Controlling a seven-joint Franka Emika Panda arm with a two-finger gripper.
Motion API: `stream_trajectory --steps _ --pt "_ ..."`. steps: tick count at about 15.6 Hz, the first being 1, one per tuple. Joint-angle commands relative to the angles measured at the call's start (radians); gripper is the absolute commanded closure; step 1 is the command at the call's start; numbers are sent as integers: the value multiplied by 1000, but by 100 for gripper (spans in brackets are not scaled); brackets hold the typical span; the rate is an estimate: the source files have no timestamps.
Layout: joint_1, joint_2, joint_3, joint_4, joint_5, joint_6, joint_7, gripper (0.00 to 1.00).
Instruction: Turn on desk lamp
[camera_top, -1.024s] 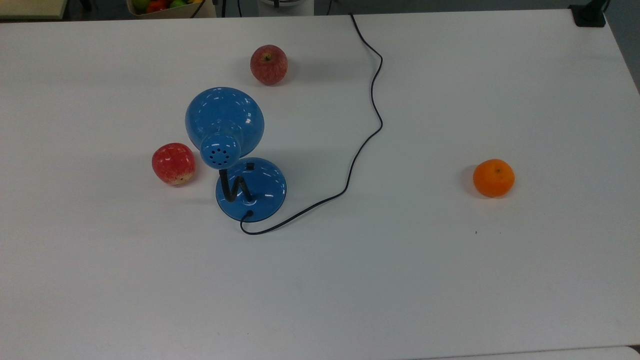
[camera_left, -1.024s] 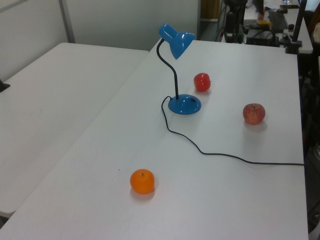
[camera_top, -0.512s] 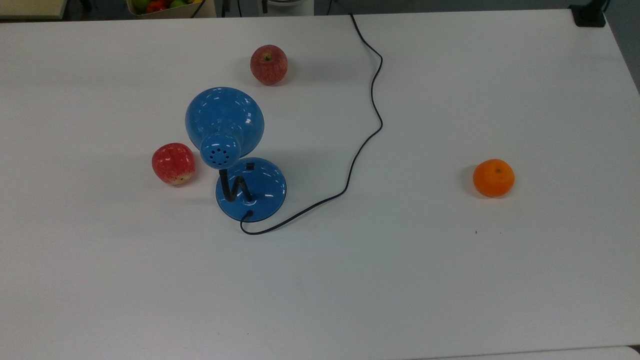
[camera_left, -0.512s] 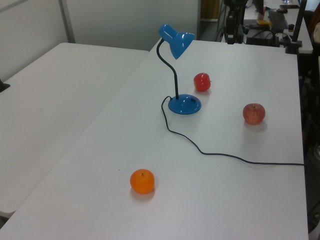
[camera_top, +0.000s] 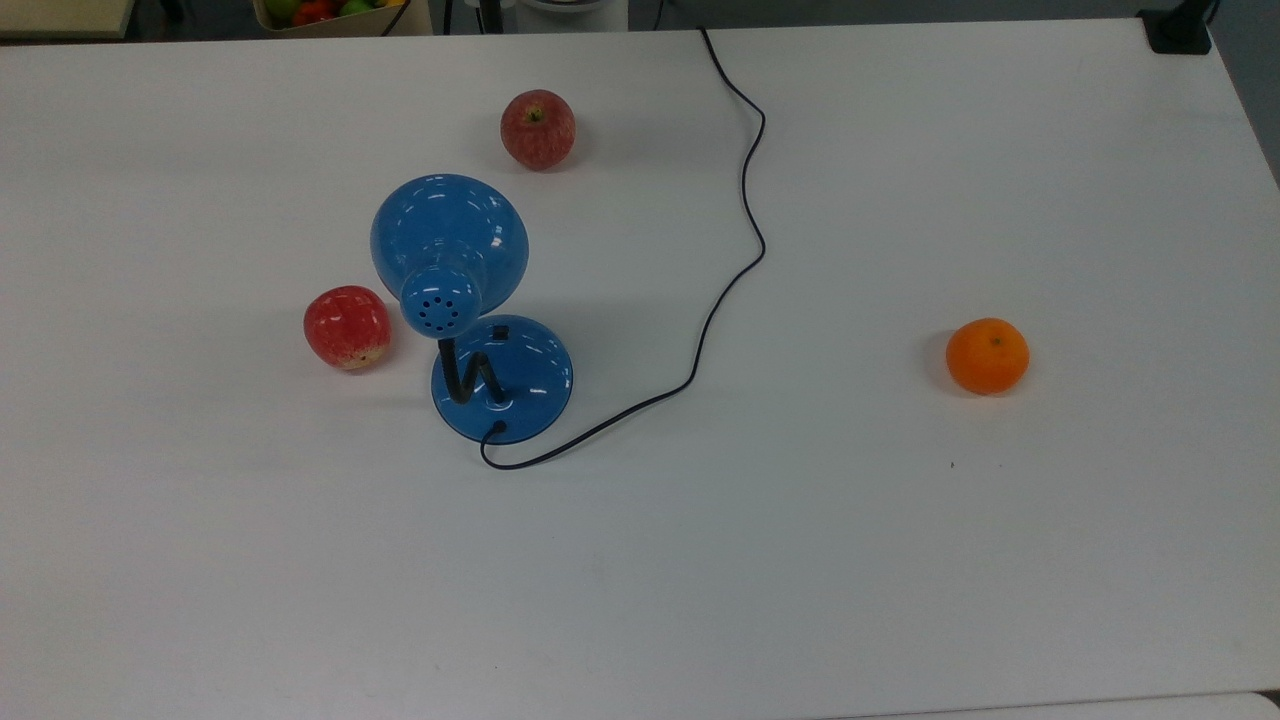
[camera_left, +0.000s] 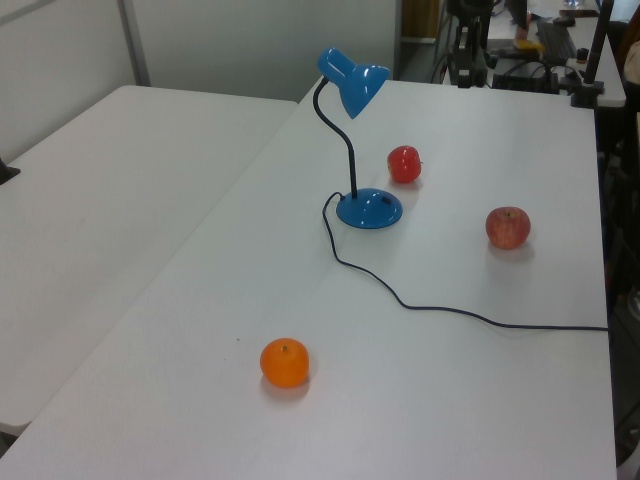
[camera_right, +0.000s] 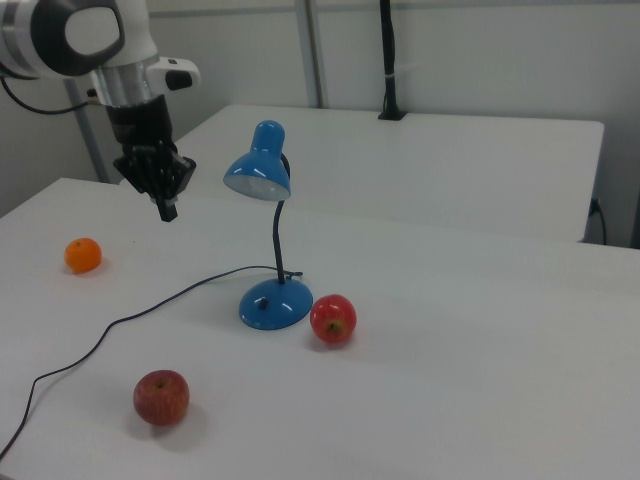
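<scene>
The desk lamp (camera_top: 450, 235) is glossy blue and stands on its round base (camera_top: 520, 385) left of the table's middle in the top view. Its dome shade (camera_right: 260, 172) sits on a black bendy neck and looks unlit. A small black switch (camera_top: 500, 333) shows on the base. Its thin black cord (camera_top: 745, 200) snakes off toward the top view's upper edge. In the right view my gripper (camera_right: 167, 208) hangs shut and holds nothing, in the air to the left of the shade and apart from it, fingers pointing down.
One red apple (camera_top: 347, 326) lies close beside the lamp base, another apple (camera_top: 538, 128) farther off beyond the shade. An orange (camera_top: 987, 355) sits alone at the top view's right. A second white table (camera_left: 120, 200) adjoins at the left view's left.
At the far table edge in the left view, the dark arm part has shifted slightly. The lamp, cord and fruit have not moved.
</scene>
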Motion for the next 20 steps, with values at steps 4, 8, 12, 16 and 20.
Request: stream_trajectory --steps 4,8,12,16,20 --pt "-56 -8 -4 -213 -17 273 -27 100" --pt "-70 3 -4 -368 -57 489 -27 100" --pt "-74 47 -5 -451 -72 680 -27 100" --pt "-76 124 -5 -452 -84 812 -27 100" --pt "-74 185 -5 -451 -95 934 -27 100"
